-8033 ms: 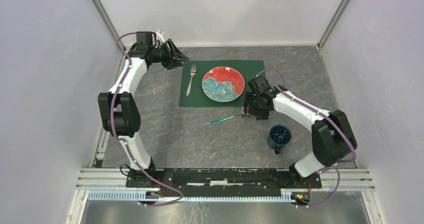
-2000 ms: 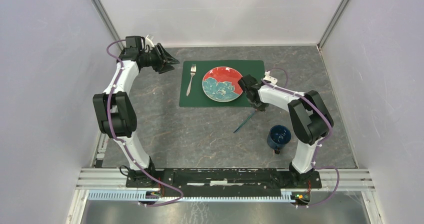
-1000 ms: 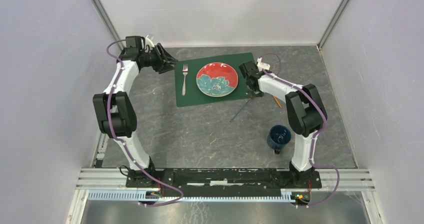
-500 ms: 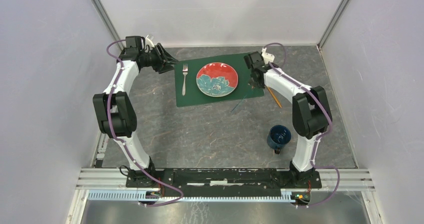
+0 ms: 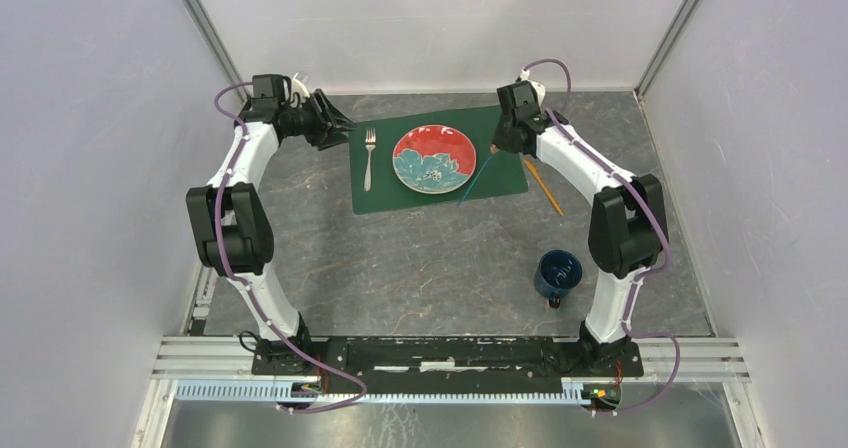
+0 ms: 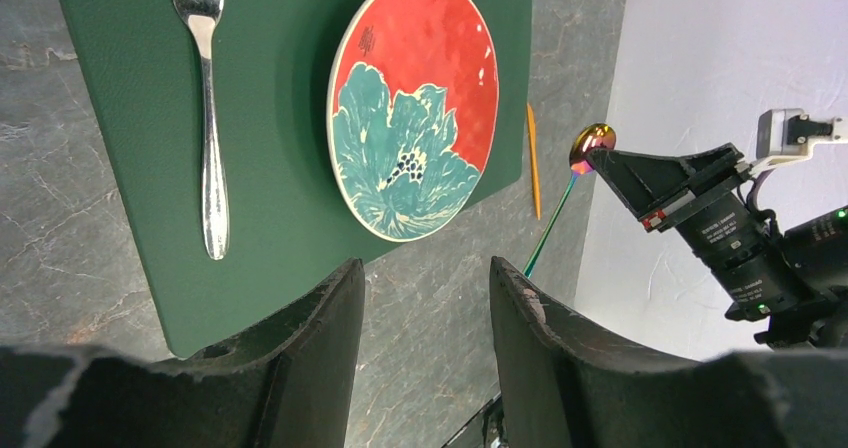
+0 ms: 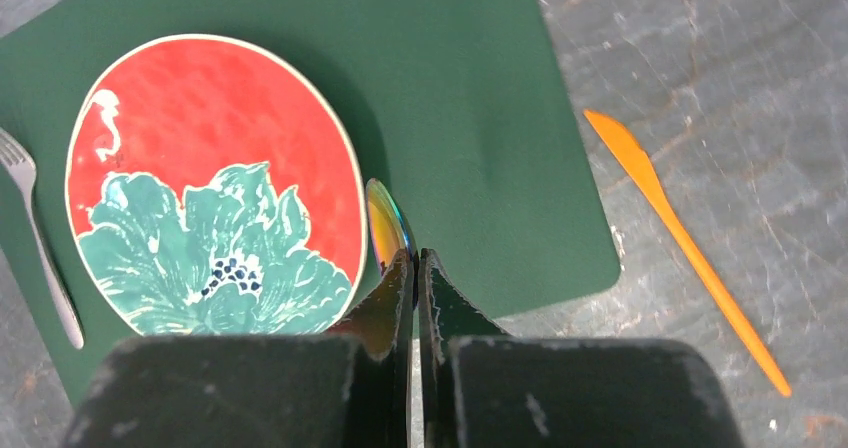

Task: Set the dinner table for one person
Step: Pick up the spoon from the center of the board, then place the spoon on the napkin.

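The dinner table [image 5: 400,258] spans our work area and bears the green placemat [image 5: 385,193] with the plate [image 5: 434,158]. Our right gripper [image 7: 415,258] grasps the spoon [image 7: 384,230] just right of the plate; our left gripper [image 6: 425,268] hangs released.

Pretty clearly a robotics lab test cell, not anybody's dining room. The stone-look dinner table [image 5: 400,258] is boxed in on 3 sides by plain pale wall panels [image 5: 90,168], with bare aluminium posts [image 5: 208,28] running up the back corners. 2 white-and-black robot arms [image 5: 250,163] sit on a slotted aluminium rail [image 5: 200,356] along the near edge, with purple cables [image 5: 546,63] looped along them. The only homey bits are the mug, the cutlery and 1 green placemat [image 5: 510,178] with a flowery plate [image 5: 433,158] on it.
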`<state>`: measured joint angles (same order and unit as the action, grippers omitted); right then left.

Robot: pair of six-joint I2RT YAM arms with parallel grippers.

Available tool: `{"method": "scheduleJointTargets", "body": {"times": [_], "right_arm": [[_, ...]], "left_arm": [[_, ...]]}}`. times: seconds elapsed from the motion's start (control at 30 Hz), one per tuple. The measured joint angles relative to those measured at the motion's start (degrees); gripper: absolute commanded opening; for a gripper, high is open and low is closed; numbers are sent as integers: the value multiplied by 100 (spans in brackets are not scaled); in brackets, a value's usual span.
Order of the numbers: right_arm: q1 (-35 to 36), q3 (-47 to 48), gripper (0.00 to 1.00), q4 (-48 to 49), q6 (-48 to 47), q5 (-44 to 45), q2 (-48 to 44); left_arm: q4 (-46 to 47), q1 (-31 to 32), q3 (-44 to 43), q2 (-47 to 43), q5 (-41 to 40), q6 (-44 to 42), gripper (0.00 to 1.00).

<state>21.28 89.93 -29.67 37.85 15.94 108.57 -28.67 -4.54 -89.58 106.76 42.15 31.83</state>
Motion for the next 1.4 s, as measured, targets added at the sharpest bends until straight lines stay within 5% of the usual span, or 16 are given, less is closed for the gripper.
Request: {"method": "scheduleJointTargets", "body": {"times": [0.73, 1.03, 1.4], "right_arm": [[-664, 26, 0, 1397, -1884, -2168, 313], [-1025, 133, 0, 1926, -1853, -3438, 776], [-1180, 256, 0, 2068, -1794, -3928, 1073]], "left_arm": [[-22, -63, 0, 0, -9, 0, 56], [-44, -63, 0, 0, -13, 2, 56], [-129, -63, -15, 0, -127, 2, 56]]}}
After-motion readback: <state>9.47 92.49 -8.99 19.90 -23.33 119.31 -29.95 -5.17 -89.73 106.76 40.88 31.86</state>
